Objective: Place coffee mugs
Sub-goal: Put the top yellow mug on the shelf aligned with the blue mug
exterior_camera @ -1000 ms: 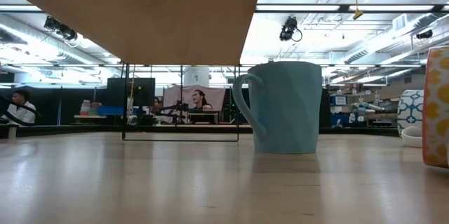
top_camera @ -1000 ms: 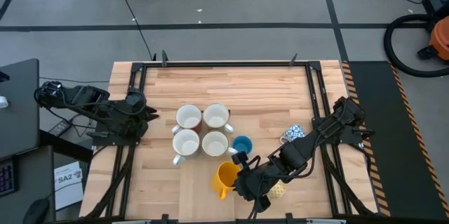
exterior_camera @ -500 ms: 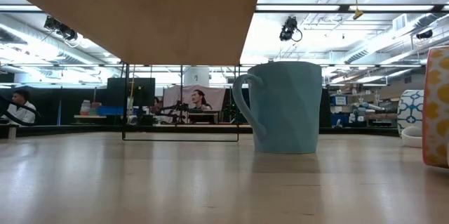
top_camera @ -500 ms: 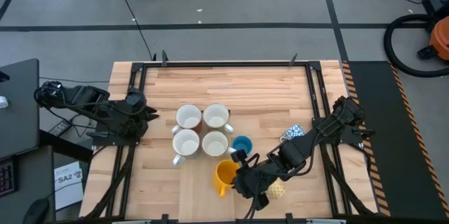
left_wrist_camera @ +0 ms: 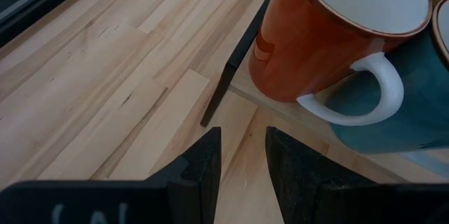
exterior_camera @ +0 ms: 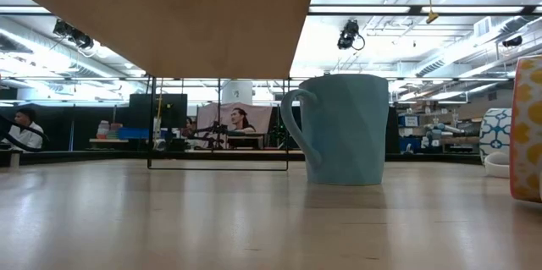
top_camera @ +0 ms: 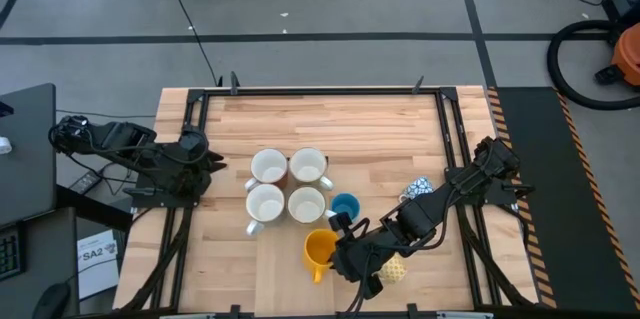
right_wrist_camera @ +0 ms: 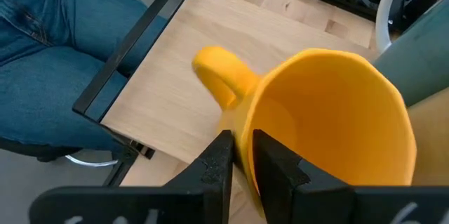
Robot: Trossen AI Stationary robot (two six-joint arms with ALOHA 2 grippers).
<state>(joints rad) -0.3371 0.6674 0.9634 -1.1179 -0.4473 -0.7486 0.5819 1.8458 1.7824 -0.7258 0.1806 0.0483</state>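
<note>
Four mugs with white insides (top_camera: 287, 185) stand in a two-by-two block at mid table. The left wrist view shows one of them orange-red outside (left_wrist_camera: 330, 34) and its neighbour dark teal (left_wrist_camera: 414, 90). A blue mug (top_camera: 345, 206) stands next to the block. Toward the near edge is the orange mug (top_camera: 320, 249), with my right gripper (top_camera: 342, 251) shut on it. A blue-and-white patterned mug (top_camera: 420, 191) and a yellow patterned mug (top_camera: 396, 272) stand to the right. My left gripper (top_camera: 207, 164) waits open at the table's left edge. My right gripper has the orange mug's wall at the rim (right_wrist_camera: 242, 140), a little way round from the handle (right_wrist_camera: 219, 73). One finger (right_wrist_camera: 273, 171) is inside the mug and the other (right_wrist_camera: 214, 164) outside. The fingers slant down from the table's right. The mug stands mouth up.
The block of mugs rests on a thin wooden board with a dark edge (left_wrist_camera: 235, 55). A black metal frame (top_camera: 190, 149) runs round the table. A person in jeans (right_wrist_camera: 49, 55) sits just past the near edge. Bare wood lies at the far side (top_camera: 330, 119).
The orange mug is still at a slight tilt in my right gripper, in about the same place.
</note>
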